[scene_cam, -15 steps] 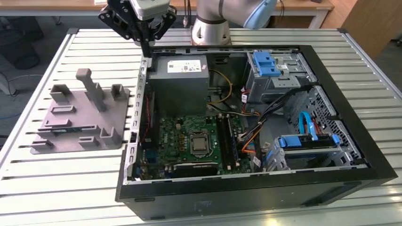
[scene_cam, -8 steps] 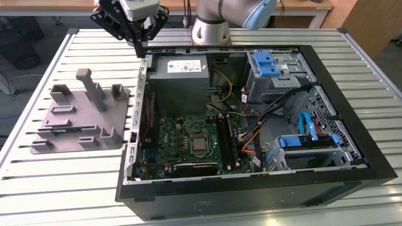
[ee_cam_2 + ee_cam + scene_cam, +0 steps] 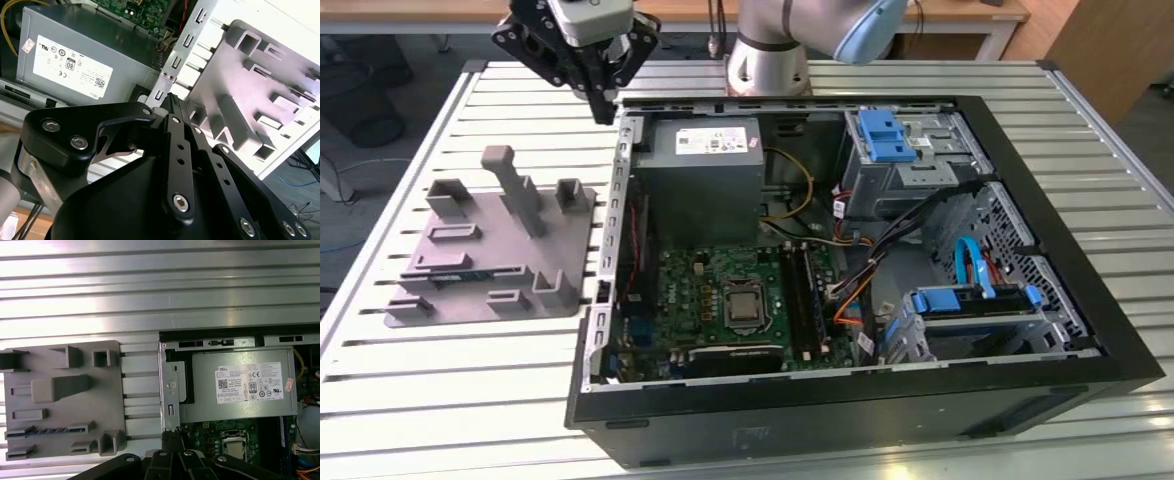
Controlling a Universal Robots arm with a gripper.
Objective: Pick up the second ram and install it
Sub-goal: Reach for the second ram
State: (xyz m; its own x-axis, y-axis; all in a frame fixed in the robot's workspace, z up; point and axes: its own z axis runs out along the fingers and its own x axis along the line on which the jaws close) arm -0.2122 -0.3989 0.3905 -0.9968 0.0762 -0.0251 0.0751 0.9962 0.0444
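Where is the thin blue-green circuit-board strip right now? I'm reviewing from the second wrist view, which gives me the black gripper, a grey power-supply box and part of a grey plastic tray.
Observer: In the first wrist view the second ram lies in a slot of the grey plastic holder tray, untouched.
Operator: And the gripper relative to it?
Observer: In the exterior view the gripper hangs by the open black computer case's corner nearest the power supply, apart from the tray.
Operator: Where are the slots?
Observer: In the exterior view the long black motherboard slots run beside the processor socket, on the exterior view's right of it.
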